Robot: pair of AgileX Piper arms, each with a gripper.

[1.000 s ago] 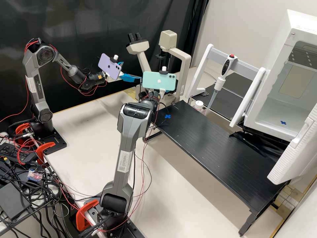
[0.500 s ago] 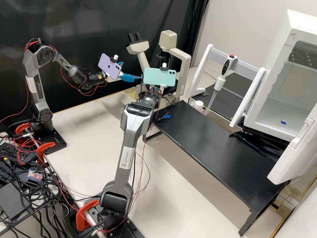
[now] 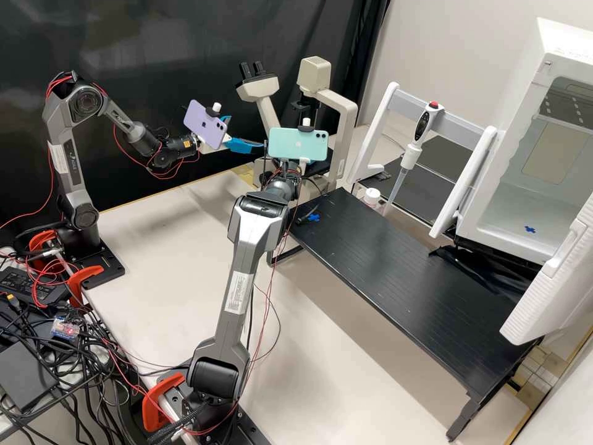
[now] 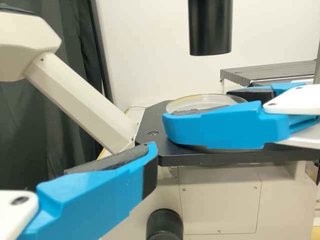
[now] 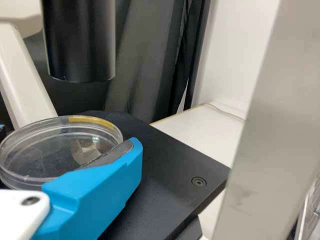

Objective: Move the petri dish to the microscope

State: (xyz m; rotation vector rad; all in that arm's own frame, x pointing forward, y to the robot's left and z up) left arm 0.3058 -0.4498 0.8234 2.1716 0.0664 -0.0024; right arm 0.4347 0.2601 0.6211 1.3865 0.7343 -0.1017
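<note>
In the high view my left gripper [image 3: 246, 132] stands open beside the microscope [image 3: 336, 108]; one of its fingers [image 4: 100, 197] shows in the left wrist view, with nothing against its pad. The right gripper [image 3: 289, 174] is mostly hidden behind its teal phone in the high view. In the left wrist view the clear round petri dish [image 4: 175, 104] lies level at the black stage [image 4: 150, 122], between the right gripper's two fingers. The right wrist view shows the right gripper [image 5: 67, 139] shut on the dish [image 5: 40, 150]. Whether its underside touches the stage I cannot tell.
A black objective tube [image 4: 210, 30] hangs above the stage. The black raised shelf [image 3: 395, 278] stands to the right of the right arm, with a pipette [image 3: 411, 148] on a stand and an open white cabinet [image 3: 525, 204] beyond. A pale microscope post [image 5: 265, 125] is close by.
The right arm has shifted slightly to the right, its teal phone rising a little and tilting; over the last half second it has barely moved. My left arm has not moved.
</note>
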